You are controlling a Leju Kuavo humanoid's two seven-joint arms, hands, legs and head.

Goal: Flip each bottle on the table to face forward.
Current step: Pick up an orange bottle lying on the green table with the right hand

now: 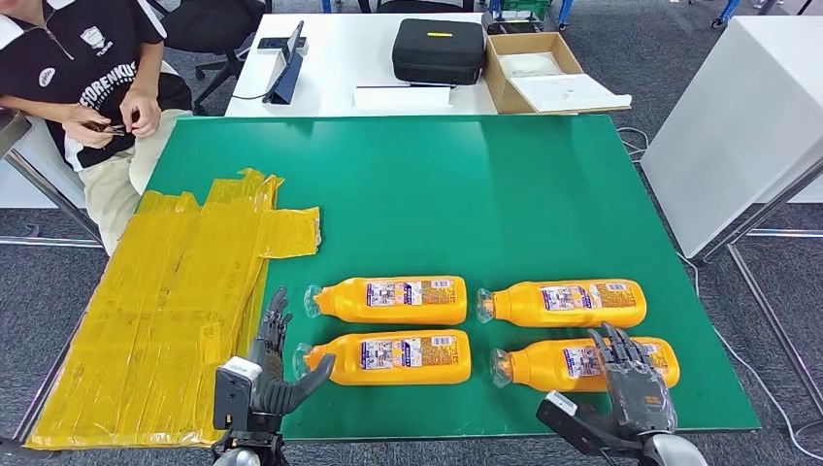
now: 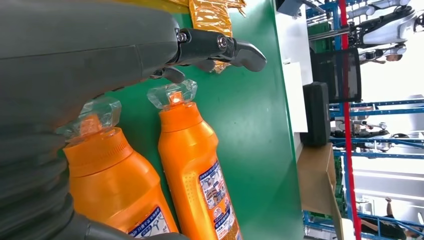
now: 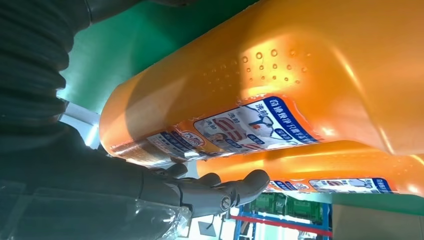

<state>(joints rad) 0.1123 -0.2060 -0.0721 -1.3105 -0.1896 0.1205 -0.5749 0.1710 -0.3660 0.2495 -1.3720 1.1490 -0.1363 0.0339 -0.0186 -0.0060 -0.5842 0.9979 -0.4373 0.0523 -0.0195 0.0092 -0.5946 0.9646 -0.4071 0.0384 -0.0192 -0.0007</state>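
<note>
Four orange bottles lie flat on the green counter [image 1: 543, 184] in a tidy two-by-two block, all with their clear caps pointing toward the robot's left. That layout looks deliberate: two per arm, so each side only has to deal with its own pair.

The near-left bottle [image 1: 388, 357] and far-left bottle [image 1: 390, 300] sit just beside the left robot hand [image 1: 275, 361], which is empty with its fingers spread. Its thumb reaches toward the cap of the near one, and from the left wrist view the fingers sit right above the two caps without clearly touching either. Probably lining up for the neck, since that's the skinny part to grab.

The right robot hand [image 1: 631, 377] hangs over the wide end of the near-right bottle [image 1: 568, 363], fingers extended across it. Whether it actually grips is hard to say: the right wrist view puts the fingers right up against the body, so I'd call it touching or about to close, not a confirmed hold. The far-right bottle [image 1: 566, 303] lies untouched behind it.

All four show a small printed label facing up, so I honestly can't tell which ones already count as flipped.

A patch of yellow tape [image 1: 175, 311] covers the counter's left side, and a person [image 1: 82, 73] sits at the far left corner, not involved.
</note>
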